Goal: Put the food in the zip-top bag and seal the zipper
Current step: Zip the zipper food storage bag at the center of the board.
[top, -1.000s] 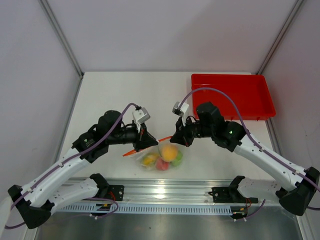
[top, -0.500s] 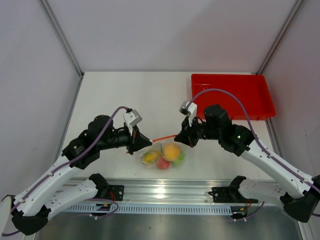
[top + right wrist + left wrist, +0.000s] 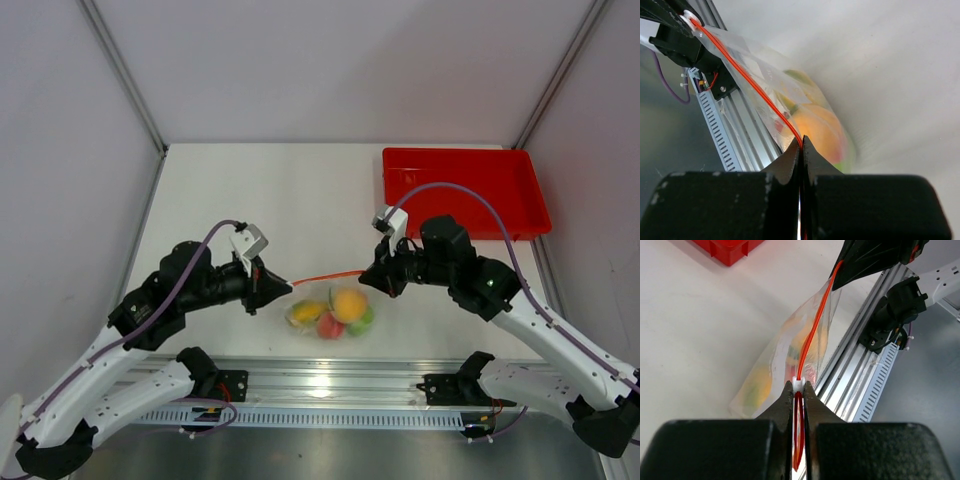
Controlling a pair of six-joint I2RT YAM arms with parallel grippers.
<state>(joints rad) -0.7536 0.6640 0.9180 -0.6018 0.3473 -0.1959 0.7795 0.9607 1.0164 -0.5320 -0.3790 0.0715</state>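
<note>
Zipper (image 3: 322, 276) now stretches taut across the lower centre. Our left gripper (image 3: 283, 288) has slid leftward, clamped on it, while our right gripper (image 3: 366, 272) pinches the other end. With the fruit (image 3: 347, 303) inside the bag (image 3: 305, 318), we judge the zipper nearly sealed.

A red rectangular tray (image 3: 465, 192) sits in the far right corner of my white table (image 3: 260, 190), close to the back edge. A ribbed aluminium rail (image 3: 330, 385) runs along the near edge, and pale grey walls (image 3: 330, 70) stand behind and to both sides.
</note>
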